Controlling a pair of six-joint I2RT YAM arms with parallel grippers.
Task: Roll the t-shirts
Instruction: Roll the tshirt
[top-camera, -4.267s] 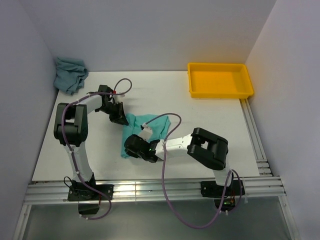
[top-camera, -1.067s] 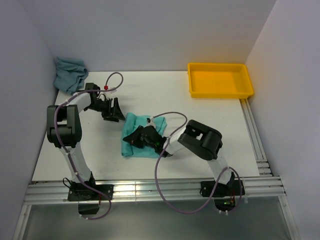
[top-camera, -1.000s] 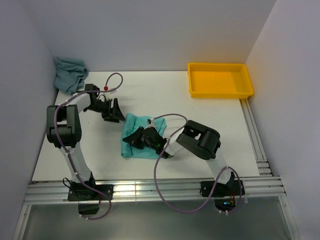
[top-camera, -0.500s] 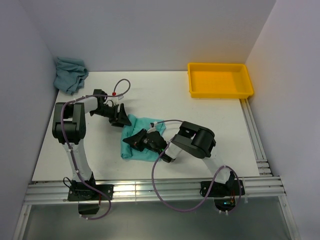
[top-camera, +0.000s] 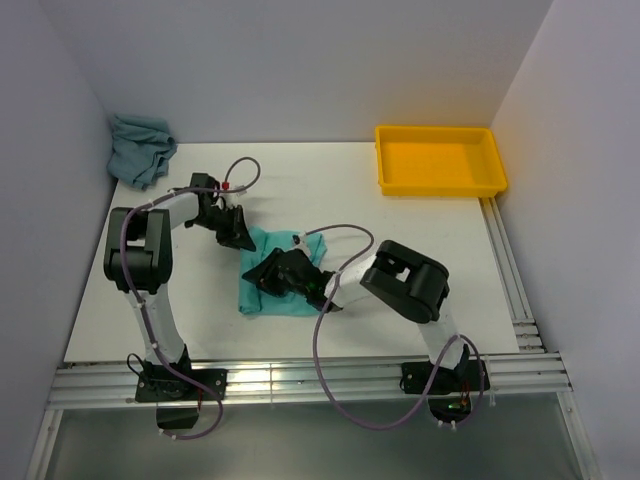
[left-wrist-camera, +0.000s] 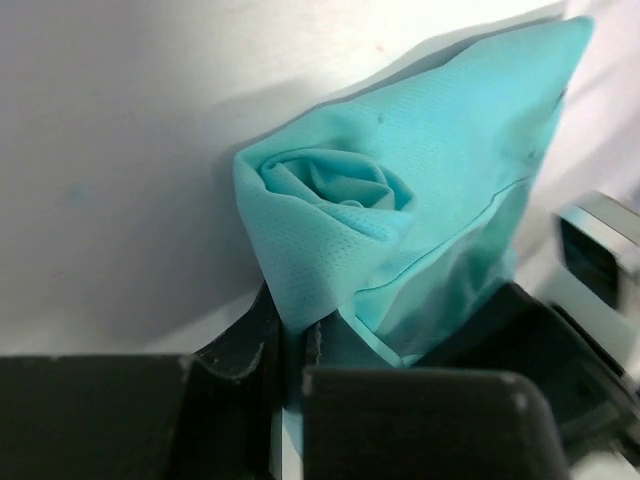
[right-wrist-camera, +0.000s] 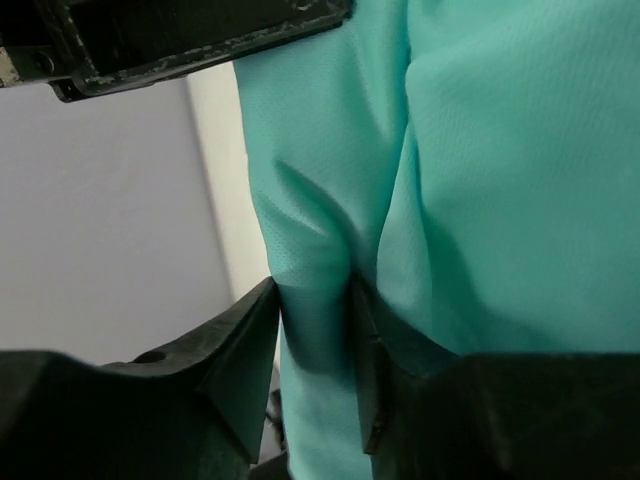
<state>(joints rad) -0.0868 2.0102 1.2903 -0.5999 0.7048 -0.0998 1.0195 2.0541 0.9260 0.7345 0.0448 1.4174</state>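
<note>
Centrally on the white table, the mint-turquoise t-shirt lies partly rolled. The left gripper clamps its rolled corner, the right gripper pinches a fold just beside, and a purple cable arches over the cloth. The grey-teal t-shirt sits crumpled far left, well apart from the yellow tray.

White table stands boxed in by pale lavender walls at the back and both sides, with aluminium rails along its near and right edges, under even, soft light.
</note>
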